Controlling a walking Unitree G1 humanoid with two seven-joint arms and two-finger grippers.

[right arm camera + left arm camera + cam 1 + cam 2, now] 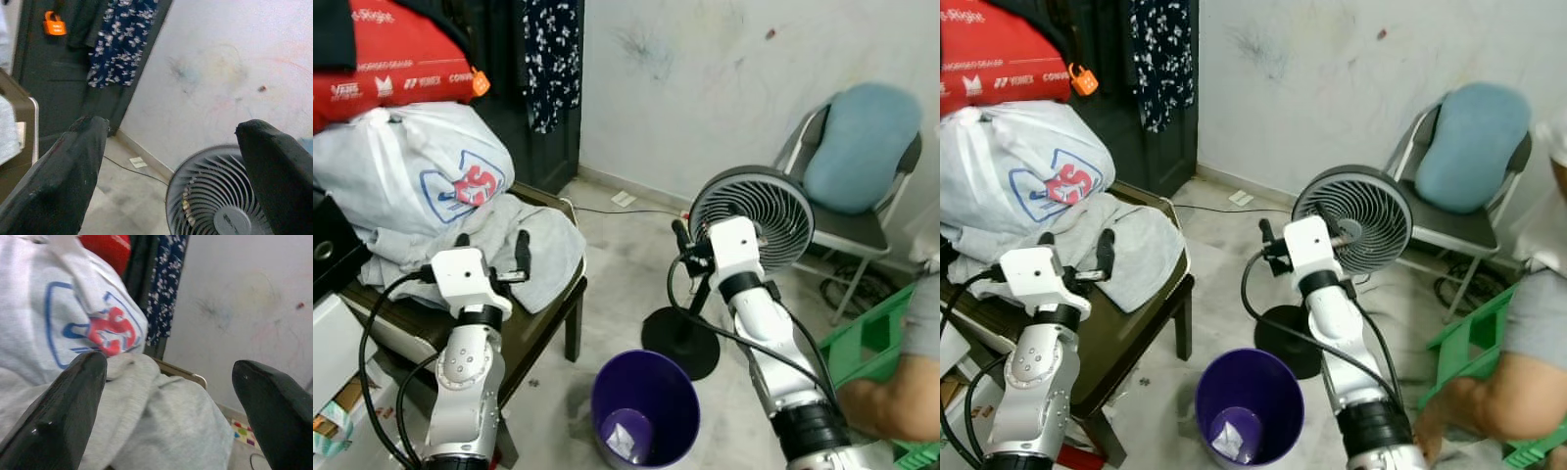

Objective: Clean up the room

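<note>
Both claws are held released, with nothing between the fingers. Left gripper (492,247) is raised over the near edge of a crumpled grey cloth (543,250), its two black fingers spread wide above the fabric; whether they touch it cannot be told. In the left wrist view the fingers (58,416) are seen parted on either side of the grey cloth (166,426). The cloth is draped over a dark wooden table (548,318) at the left of the scene. Just behind the cloth a white plastic bag (411,171) with a red and blue print is piled, and a red bag (396,64) is set above it.

Right gripper (690,245) is held up at centre right, fingers wide apart, just in front of a grey floor fan (759,211). The fan grille (215,196) is seen between the spread fingers (54,181) in the right wrist view.

A purple bin (644,406) is placed on the floor near the robot, between the two arms, with crumpled white paper (625,438) inside. A folding chair (847,230) with a blue cushion (862,142) is set against the far right wall. A green crate (871,338) and a person's bent leg are seen at the near right.
</note>
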